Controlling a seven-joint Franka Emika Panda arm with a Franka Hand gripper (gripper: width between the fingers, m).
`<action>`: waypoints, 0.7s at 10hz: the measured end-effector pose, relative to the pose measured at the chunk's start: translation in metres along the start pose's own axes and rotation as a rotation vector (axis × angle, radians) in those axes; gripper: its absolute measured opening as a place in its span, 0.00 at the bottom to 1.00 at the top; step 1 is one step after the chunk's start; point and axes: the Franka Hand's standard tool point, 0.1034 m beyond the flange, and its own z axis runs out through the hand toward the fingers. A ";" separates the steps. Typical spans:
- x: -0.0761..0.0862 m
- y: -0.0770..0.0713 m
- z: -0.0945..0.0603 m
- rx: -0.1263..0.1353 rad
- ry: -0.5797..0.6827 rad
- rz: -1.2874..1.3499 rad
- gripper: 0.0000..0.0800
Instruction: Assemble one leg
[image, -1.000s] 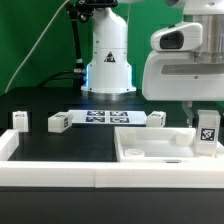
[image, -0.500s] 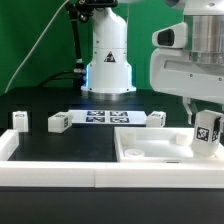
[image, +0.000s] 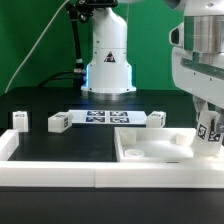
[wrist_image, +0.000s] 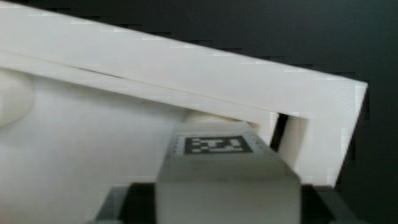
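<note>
My gripper (image: 208, 122) is shut on a leg (image: 211, 131), a chunky white peg with a black-and-white tag. I hold it upright at the corner of the large white square panel (image: 150, 150) on the exterior view's right. In the wrist view the leg (wrist_image: 217, 150) sits between my dark fingers (wrist_image: 143, 202), close against the panel's raised rim (wrist_image: 196, 72) at its corner. The leg's lower end is hidden. Three more legs lie on the black table: one (image: 19, 120), a second (image: 58, 122) and a third (image: 157, 118).
The marker board (image: 100, 118) lies flat behind the panel, between the loose legs. The arm's white base (image: 108, 62) stands at the back. A long white border rail (image: 60, 178) runs along the front edge.
My gripper has stayed at the panel's corner with the leg in it. The loose legs and the panel have not moved.
</note>
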 end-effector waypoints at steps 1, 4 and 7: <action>0.000 0.000 0.000 0.000 0.000 -0.012 0.57; 0.000 -0.002 -0.002 -0.010 -0.003 -0.227 0.79; -0.003 -0.004 -0.003 -0.010 0.008 -0.610 0.81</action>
